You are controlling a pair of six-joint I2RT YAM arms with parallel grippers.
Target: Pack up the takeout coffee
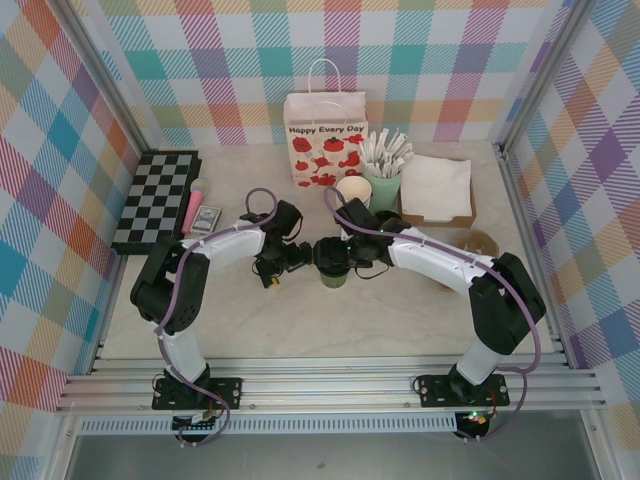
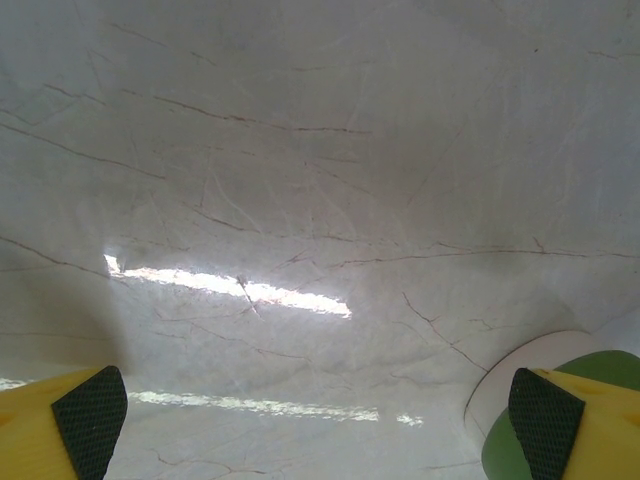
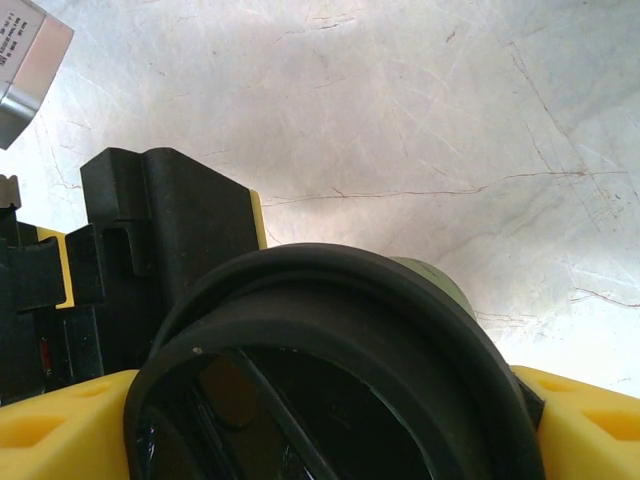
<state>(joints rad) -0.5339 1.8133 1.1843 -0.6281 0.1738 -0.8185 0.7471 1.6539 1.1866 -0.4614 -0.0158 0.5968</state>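
The takeout coffee [image 1: 334,279], a dark-green cup with a black lid [image 3: 330,370], stands mid-table. My right gripper [image 1: 331,257] is over it from the right. In the right wrist view its yellow fingers [image 3: 60,425] sit against both sides of the lid, closing on it. My left gripper [image 1: 285,258] hovers just left of the cup. In the left wrist view that gripper [image 2: 318,425] is open over bare marble, and the cup's green wall [image 2: 497,452] shows behind its right fingertip. The left gripper's black body [image 3: 170,240] is close beyond the lid.
A white paper bag [image 1: 325,140] printed with red stands at the back centre. Right of it are a cream-rimmed cup [image 1: 353,188], a mint cup of white sticks [image 1: 383,182] and a napkin tray [image 1: 437,190]. A chessboard [image 1: 155,198] lies far left, a brown bowl [image 1: 477,243] right.
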